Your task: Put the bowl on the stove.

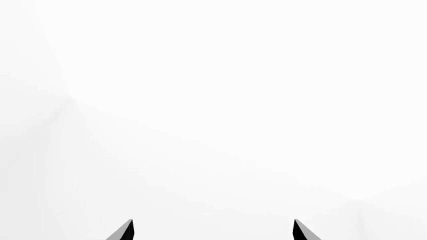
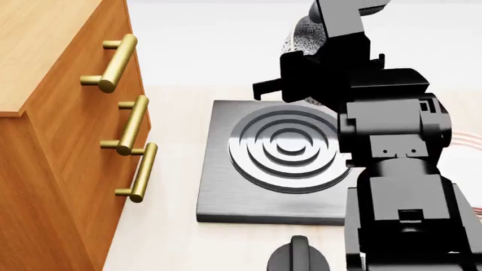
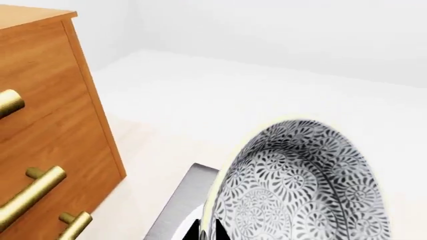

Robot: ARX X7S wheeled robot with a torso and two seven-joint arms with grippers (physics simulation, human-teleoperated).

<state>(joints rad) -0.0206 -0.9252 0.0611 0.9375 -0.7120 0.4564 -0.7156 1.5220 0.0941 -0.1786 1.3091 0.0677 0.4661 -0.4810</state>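
Observation:
The bowl (image 3: 300, 185), white with fine dark grey speckles, hangs tilted on its side in the right wrist view. My right gripper (image 3: 205, 229) is shut on its rim, one finger on each side of the wall. In the head view the bowl (image 2: 305, 35) peeks out behind my right arm, above the far edge of the stove (image 2: 226, 180). The stove is a dark grey slab with raised burner rings (image 2: 290, 148), and nothing rests on it. My left gripper (image 1: 213, 231) is open against plain white, holding nothing.
A wooden cabinet (image 2: 53, 158) with brass handles (image 2: 134, 121) stands close to the stove's left side. A black round knob (image 2: 299, 257) lies in front of the stove. A plate rim with red rings (image 2: 465, 140) shows at the right, behind my right arm (image 2: 391, 169).

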